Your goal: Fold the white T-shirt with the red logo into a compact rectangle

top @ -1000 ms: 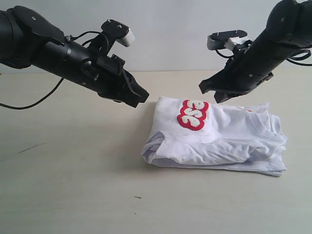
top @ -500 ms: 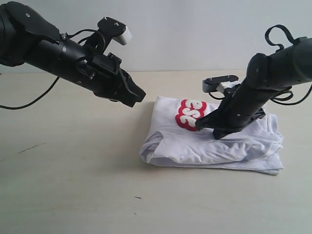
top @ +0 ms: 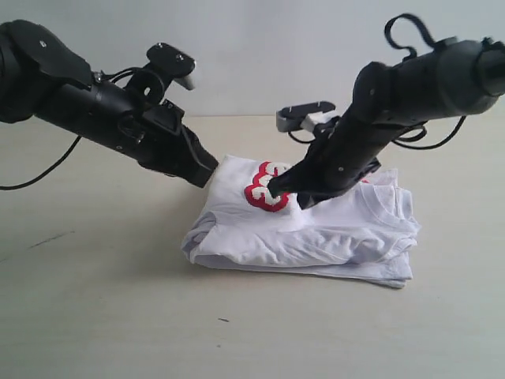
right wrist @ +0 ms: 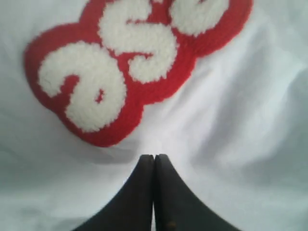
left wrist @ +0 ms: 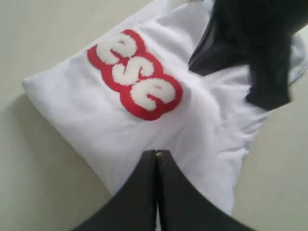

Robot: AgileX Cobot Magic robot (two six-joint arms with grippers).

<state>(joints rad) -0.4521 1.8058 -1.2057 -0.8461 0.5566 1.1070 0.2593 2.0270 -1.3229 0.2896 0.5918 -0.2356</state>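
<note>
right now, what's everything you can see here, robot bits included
white T-shirt: one, white, folded into a thick bundle on the table, middle of the exterior view
red logo: one, red border around fuzzy white letters, on top of the shirt, only partly showing
table: one, pale beige, under everything
wall: one, pale grey, behind the table
arms: two, black, left arm and right arm both reaching in over the shirt
left tool: one, black, shut, tip at the shirt's edge
right tool: one, black, shut, tip down on the shirt's middle beside the logo
</note>
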